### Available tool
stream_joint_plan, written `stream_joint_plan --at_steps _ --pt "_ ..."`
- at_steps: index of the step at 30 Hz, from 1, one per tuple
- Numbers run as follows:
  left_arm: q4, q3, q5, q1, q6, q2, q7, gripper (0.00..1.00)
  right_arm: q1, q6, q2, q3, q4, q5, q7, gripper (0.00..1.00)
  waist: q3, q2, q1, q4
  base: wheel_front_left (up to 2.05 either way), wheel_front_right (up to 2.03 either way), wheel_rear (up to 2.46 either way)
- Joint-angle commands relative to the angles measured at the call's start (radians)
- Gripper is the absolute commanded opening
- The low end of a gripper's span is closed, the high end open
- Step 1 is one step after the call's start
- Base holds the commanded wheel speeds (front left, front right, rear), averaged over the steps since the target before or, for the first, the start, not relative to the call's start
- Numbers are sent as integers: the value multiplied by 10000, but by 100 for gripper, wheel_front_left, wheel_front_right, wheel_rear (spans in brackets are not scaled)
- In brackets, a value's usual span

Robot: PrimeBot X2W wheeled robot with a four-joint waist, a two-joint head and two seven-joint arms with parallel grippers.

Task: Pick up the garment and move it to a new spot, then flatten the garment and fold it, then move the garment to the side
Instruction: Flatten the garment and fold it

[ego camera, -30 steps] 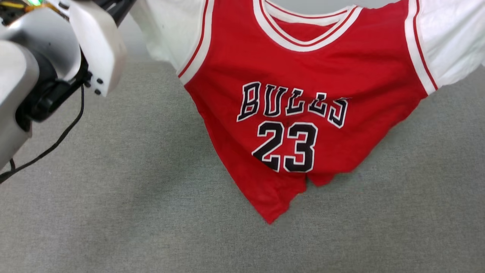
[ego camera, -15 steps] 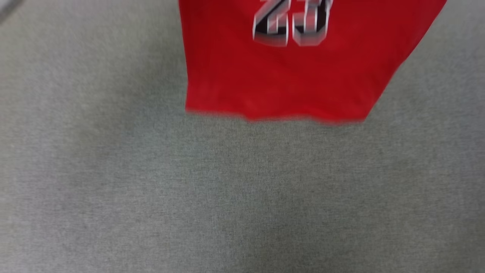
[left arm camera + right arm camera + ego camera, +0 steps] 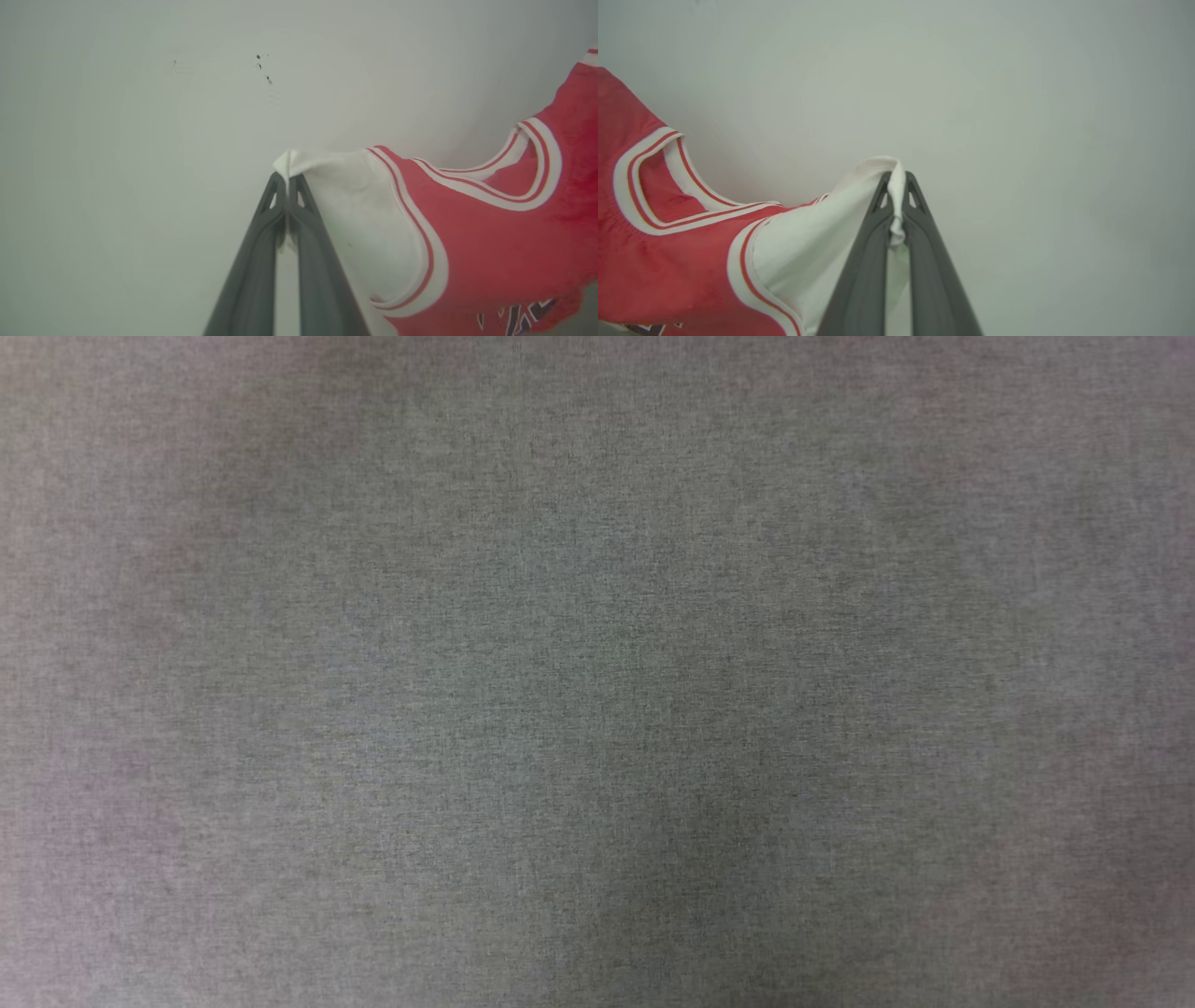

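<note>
The garment (image 3: 486,242) is a red jersey with white sleeves and striped trim, held up and stretched between both arms. In the left wrist view my left gripper (image 3: 287,179) is shut on the tip of one white sleeve, and the red body with its striped collar and a bit of black lettering hangs off to the right. In the right wrist view my right gripper (image 3: 896,179) is shut on the other white sleeve, with the garment (image 3: 668,261) spreading to the left.
A grey fabric surface (image 3: 597,672) lies below the head camera, with a faint shadow near its middle. Behind the garment both wrist views show a plain pale wall (image 3: 140,140), with a few small dark specks (image 3: 262,67) on it in the left one.
The head view has shifted: the jersey slid up and out of the picture, and the left forearm left it too, leaving grey fabric. Part of that may be the camera's own motion.
</note>
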Motion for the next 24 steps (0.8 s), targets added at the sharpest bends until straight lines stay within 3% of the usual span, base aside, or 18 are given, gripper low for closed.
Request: stream_joint_plan --at_steps 1,8,14,20,24 --pt "74 4 -18 3 -13 -47 -111 0 -55 -14 93 84 132 -49 -90 0 33 -1 -1 20 0 0 0" --pt "1051 -197 -280 992 -391 -312 -937 0 679 -14 388 934 1325 192 -1000 0 -91 -1 -1 97 0 0 0" --pt "1419 -509 -656 2794 -613 -348 -1717 0 2124 -14 570 2033 1836 833 -1758 0 -593 -1 -1 105 0 0 0" --pt "1192 -671 -1102 4986 -682 -37 -2549 0 4036 -14 456 3161 1683 1771 -2441 0 -1198 -1 -1 99 0 0 0" --pt "708 -750 -1334 6591 -416 314 -2929 0 5530 -14 180 3738 1348 2292 -2817 0 -1726 -1 -1 87 0 0 0"
